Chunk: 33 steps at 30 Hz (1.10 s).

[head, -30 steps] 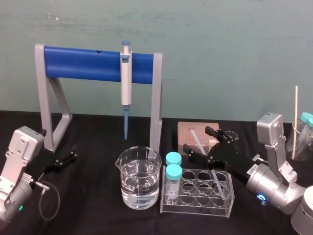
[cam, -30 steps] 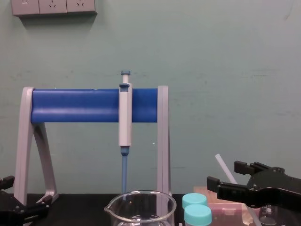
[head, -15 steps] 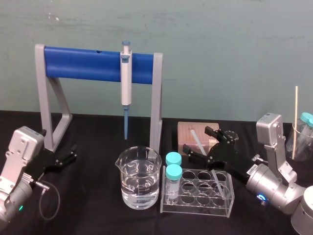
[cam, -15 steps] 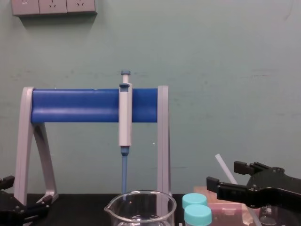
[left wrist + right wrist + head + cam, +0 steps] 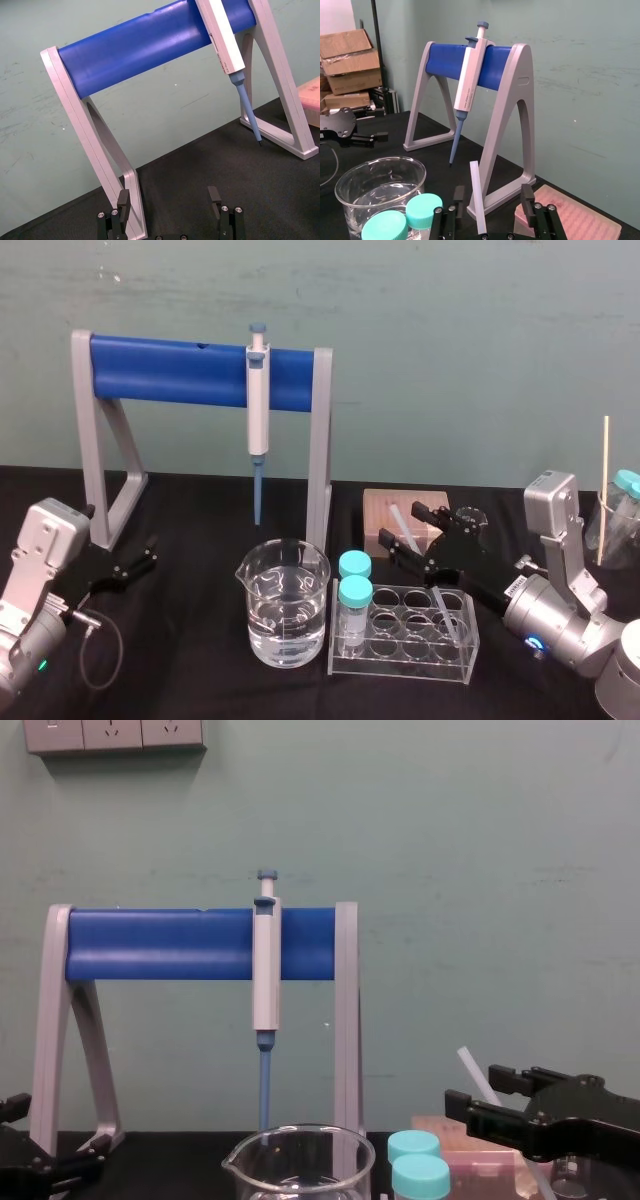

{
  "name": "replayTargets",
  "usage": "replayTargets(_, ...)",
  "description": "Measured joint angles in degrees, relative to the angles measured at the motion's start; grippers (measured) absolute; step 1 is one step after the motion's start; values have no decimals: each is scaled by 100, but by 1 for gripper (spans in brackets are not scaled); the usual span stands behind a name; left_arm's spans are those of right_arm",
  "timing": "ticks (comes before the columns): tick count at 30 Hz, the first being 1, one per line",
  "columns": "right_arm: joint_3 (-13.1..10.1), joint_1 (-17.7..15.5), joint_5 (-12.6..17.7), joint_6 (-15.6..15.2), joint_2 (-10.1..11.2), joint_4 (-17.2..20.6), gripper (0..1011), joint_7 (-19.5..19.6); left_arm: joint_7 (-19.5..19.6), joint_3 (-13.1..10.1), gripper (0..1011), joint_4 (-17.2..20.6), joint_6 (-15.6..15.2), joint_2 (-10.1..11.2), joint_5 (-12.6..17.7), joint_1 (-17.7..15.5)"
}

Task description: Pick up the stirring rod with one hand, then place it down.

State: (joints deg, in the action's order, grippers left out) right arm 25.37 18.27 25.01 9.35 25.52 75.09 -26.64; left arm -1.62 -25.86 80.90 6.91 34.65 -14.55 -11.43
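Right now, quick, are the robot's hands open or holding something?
Left gripper: open, holding nothing, parked on the left side.
Right gripper: open, fingers on either side of the stirring rod, not closed on it.

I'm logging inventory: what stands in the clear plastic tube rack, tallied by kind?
Teal-capped clear vials: 2
Translucent-white stirring rod: 1
Total: 3 in the clear plastic tube rack

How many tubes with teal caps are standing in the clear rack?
2. Both are at the rack's left end: one tube in the front row, the other tube directly behind it. None seems hidden.
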Motion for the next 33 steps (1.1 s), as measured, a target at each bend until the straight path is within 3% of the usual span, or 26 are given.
replayTargets(21, 1, 0, 2, 4, 0, 0, 80, 0, 0, 0, 1001, 0, 0, 0, 0, 0)
replayTargets(33, 1, 0, 2, 3, 0, -1, 71, 0, 0, 0, 1000, 0, 0, 0, 0, 0)
